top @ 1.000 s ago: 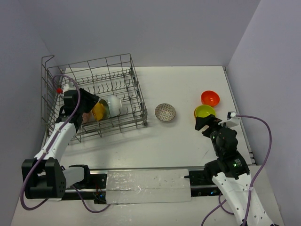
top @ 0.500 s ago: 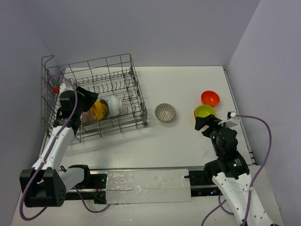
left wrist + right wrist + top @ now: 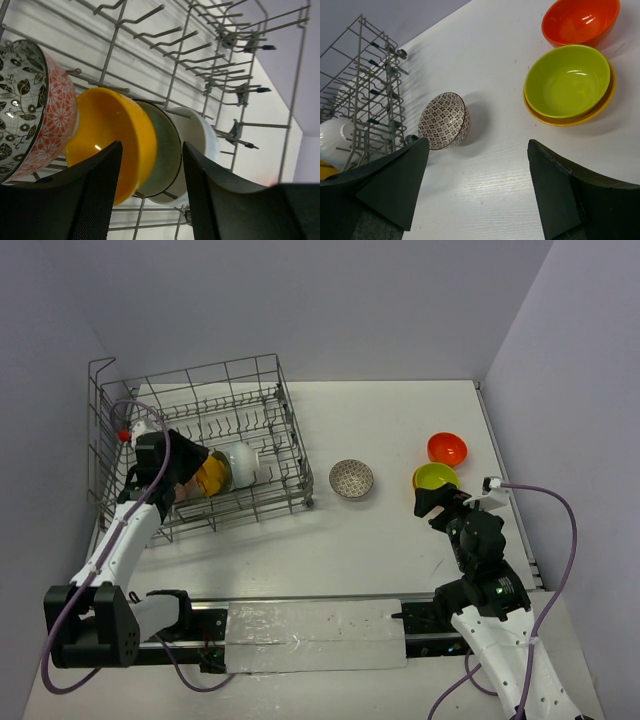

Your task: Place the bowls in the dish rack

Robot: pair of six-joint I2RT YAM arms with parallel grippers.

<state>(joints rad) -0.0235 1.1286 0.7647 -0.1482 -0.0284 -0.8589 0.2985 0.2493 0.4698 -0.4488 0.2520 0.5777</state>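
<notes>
The grey wire dish rack (image 3: 260,390) stands at the back left. Inside it, on edge in a row, are a pinkish patterned bowl (image 3: 45,115), an orange bowl (image 3: 112,135), a pale green bowl (image 3: 167,145) and a white bowl (image 3: 200,132). My left gripper (image 3: 180,462) is open and empty inside the rack, just before the orange bowl. A speckled black-and-white bowl (image 3: 351,479) sits on the table right of the rack. A lime green bowl (image 3: 436,477) rests in a yellow one, with a red bowl (image 3: 447,448) behind. My right gripper (image 3: 432,502) is open and empty, near the lime bowl.
The rack's upright tines (image 3: 200,55) and tall gridded sides (image 3: 115,410) surround the left gripper. Purple walls close the back and both sides. A white strip (image 3: 315,635) lies along the table's near edge between the arm bases.
My left gripper drew back towards the rack's left wall, then came forward again to the orange bowl. The right arm and the bowls on the table have not moved.
</notes>
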